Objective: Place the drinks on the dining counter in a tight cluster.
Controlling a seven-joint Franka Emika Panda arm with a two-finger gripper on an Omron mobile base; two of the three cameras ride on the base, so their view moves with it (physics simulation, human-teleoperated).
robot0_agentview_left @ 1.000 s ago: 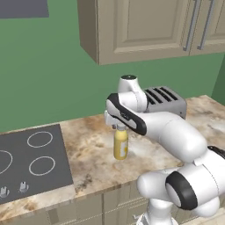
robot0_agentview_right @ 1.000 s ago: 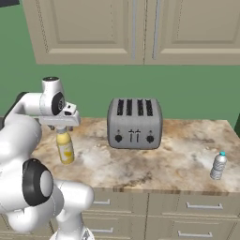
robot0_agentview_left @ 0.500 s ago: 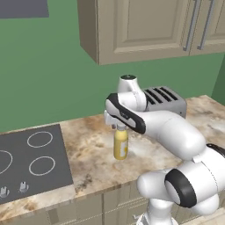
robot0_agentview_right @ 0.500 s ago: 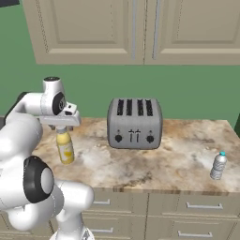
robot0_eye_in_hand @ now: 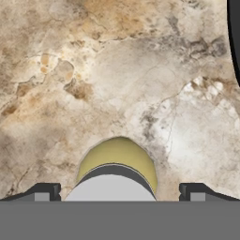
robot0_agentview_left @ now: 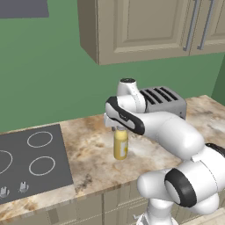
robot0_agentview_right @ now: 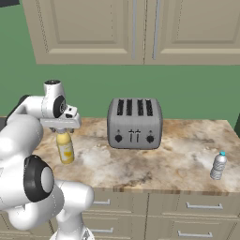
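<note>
The yellow bottle (robot0_agentview_left: 121,147) (robot0_agentview_right: 65,149) with a grey cap (robot0_eye_in_hand: 111,183) stands upright on the marbled counter (robot0_agentview_left: 92,154), left of the toaster. My gripper (robot0_agentview_left: 119,128) (robot0_agentview_right: 62,131) (robot0_eye_in_hand: 119,190) points straight down over it, open, one fingertip (robot0_eye_in_hand: 44,191) on each side of the cap without touching it. The small clear water bottle (robot0_agentview_right: 218,165) stands far to the right near the counter's front edge. The dining counter is out of view.
A silver four-slot toaster (robot0_agentview_left: 165,101) (robot0_agentview_right: 135,123) sits at the back of the counter, right of the yellow bottle. A dark cooktop (robot0_agentview_left: 30,160) lies to the left. Upper cabinets (robot0_agentview_right: 136,28) hang above the green wall.
</note>
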